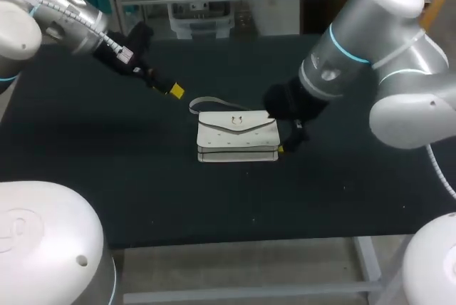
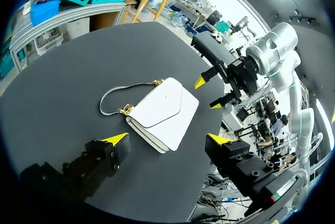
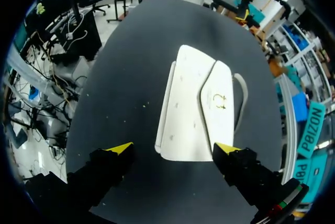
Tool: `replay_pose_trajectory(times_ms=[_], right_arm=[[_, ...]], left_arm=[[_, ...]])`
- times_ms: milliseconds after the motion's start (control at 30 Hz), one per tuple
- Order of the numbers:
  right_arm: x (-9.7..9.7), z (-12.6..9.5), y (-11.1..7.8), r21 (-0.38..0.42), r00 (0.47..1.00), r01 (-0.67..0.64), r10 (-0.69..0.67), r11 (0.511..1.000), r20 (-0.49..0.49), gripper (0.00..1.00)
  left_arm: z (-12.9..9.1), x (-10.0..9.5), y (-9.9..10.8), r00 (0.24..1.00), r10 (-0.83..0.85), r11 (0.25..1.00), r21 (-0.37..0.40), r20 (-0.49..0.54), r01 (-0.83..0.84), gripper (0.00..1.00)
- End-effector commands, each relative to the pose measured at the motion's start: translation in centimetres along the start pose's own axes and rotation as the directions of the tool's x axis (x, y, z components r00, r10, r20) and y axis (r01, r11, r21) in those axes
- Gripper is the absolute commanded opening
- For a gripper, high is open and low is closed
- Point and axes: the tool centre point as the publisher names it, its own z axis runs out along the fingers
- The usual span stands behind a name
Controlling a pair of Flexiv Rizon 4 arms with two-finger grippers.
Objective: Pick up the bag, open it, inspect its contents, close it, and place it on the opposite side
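A white flap bag (image 1: 237, 136) with a gold clasp lies flat and closed in the middle of the black table (image 1: 107, 169). Its thin strap (image 1: 203, 102) loops out behind it. My right gripper (image 1: 288, 141) is low at the bag's right end. In the right wrist view that gripper (image 3: 173, 148) is open, and the near end of the bag (image 3: 196, 111) lies between its yellow tips. My left gripper (image 1: 171, 90) hangs open above the table, behind and left of the bag. The left wrist view shows the bag (image 2: 162, 111) ahead of its open gripper (image 2: 167, 139), with my right gripper (image 2: 208, 94) beyond.
The table's front edge (image 1: 235, 242) runs below the bag. My two arms' white bases (image 1: 50, 248) stand at the near corners.
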Motion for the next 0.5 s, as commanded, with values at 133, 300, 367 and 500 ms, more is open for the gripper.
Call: replay_pose_trajectory(times_ms=[133,300,367,500], right_arm=[[-0.6,1.7,1.4,0.058,1.0,0.006,-0.007,0.998,0.013,1.0],[-0.3,2.1,1.4,0.094,0.999,-0.011,0.007,0.995,0.046,1.0],[-0.1,2.2,1.2,0.129,0.997,-0.057,0.048,0.99,0.066,1.0],[-0.1,2.2,1.2,0.129,0.997,-0.057,0.048,0.99,0.066,1.0]], left_arm=[[1.0,-0.8,-0.3,0.965,0.258,0.966,-0.043,0.047,-0.256,1.0],[1.5,-0.2,0.5,0.886,0.463,0.886,-0.037,0.008,-0.462,1.0],[1.5,-0.2,0.5,0.886,0.463,0.886,-0.037,0.008,-0.462,1.0],[1.5,-0.2,0.5,0.886,0.463,0.886,-0.037,0.008,-0.462,1.0]])
